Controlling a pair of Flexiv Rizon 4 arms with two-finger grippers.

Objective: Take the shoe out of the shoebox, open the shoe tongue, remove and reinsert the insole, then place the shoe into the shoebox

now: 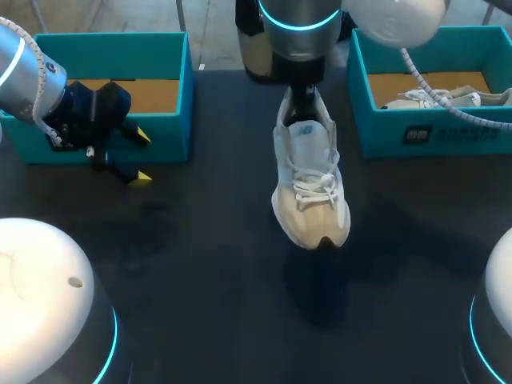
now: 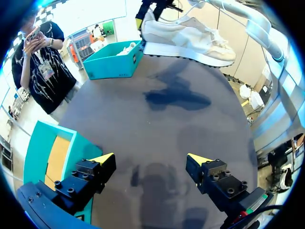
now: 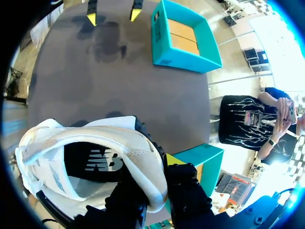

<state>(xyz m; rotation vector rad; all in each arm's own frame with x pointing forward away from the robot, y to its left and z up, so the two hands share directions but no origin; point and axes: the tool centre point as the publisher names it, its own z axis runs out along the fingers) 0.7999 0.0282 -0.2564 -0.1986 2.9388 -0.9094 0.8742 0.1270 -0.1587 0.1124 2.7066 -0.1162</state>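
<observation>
Charcoal-grey and matte, the table (image 1: 208, 264) has a faint sheen in places and carries soft shadows. The darkest patch lies on the middle of the surface under the shoe (image 1: 310, 188), which hangs clear of the tabletop.

The shoe is cream and white with white laces. Its toe points toward my near side and its heel toward the far edge. My right gripper (image 1: 302, 94) has it by the heel. In the right wrist view the heel wall is pinched between the fingers (image 3: 174, 160), one inside the collar and one against the outside of the back. The dark lining and the pale tongue lie open ahead of them.

My left gripper (image 1: 138, 157) is over the left part of the table, just in front of the left shoebox (image 1: 160, 140). Its yellow tips are spread wide with nothing between them. In the left wrist view only bare grey surface lies ahead of it, with the shoe up in the air farther off.

The left shoebox is teal with a plain brown cardboard floor and stands at the far left edge of the table. The right shoebox (image 1: 448, 136) is also teal, stands at the far right, and holds a second pale shoe (image 1: 432, 98).
</observation>
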